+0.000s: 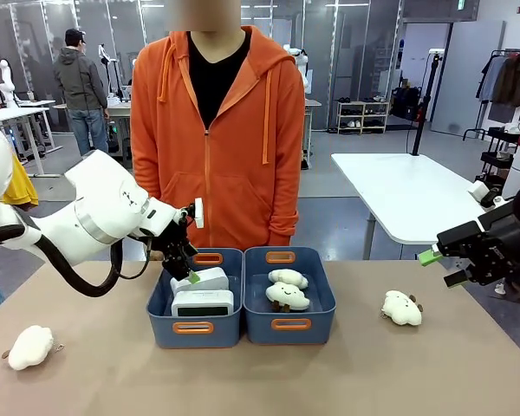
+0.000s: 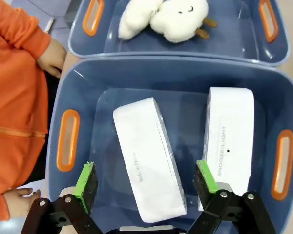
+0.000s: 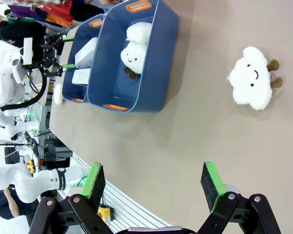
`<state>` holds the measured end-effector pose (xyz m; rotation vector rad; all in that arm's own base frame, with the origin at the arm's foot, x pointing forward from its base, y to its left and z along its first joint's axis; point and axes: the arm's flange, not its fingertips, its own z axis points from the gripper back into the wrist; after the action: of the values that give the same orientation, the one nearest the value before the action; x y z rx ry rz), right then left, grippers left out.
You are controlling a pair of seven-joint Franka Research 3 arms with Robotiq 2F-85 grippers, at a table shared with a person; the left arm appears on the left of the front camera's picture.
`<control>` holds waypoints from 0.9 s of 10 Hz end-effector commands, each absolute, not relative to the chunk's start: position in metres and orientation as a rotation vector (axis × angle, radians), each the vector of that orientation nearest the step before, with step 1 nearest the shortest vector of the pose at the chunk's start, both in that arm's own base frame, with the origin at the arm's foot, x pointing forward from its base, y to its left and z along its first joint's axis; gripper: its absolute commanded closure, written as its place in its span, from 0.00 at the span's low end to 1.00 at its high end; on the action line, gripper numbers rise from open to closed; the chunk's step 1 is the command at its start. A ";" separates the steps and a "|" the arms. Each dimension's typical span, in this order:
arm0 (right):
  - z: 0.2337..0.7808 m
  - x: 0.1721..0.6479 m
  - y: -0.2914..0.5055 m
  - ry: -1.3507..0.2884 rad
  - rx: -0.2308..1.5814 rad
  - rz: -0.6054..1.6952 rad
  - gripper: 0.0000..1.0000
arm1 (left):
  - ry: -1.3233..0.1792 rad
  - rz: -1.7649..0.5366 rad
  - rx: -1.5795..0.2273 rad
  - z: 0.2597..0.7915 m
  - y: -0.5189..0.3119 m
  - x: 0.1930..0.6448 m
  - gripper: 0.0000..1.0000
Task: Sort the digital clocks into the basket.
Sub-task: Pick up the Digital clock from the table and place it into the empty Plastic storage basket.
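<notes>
Though both digital clocks (image 2: 149,156) lie in the basket (image 2: 68,97), the left pincer (image 2: 145,179) hangs just above one, jaws apart; rising askew, it could catch and drag that clock out. The right pincer (image 3: 151,183) is spread too.

Reaches in from the left with the white left arm, bent at the elbow, wrist tipped steeply down. Holds the left tool (image 1: 187,269) pointing downward, black fingers spread wide, green pads (image 2: 86,184) facing each other well apart. Comes in from the right edge with the right arm, low and near level. Points the right tool (image 1: 440,267) toward the middle, fingers spread just as wide, green pads (image 3: 95,181) apart.
</notes>
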<state>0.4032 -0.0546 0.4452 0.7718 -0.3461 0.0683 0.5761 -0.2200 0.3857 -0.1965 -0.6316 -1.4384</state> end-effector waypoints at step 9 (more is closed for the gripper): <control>0.446 0.404 -0.053 -0.342 0.758 0.068 0.00 | -0.629 -1.430 -0.204 0.386 -0.221 0.575 0.06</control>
<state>0.4032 -0.0546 0.4451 0.7718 -0.3460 0.0684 0.5747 -0.2215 0.3863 -0.2046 -0.6293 -1.4303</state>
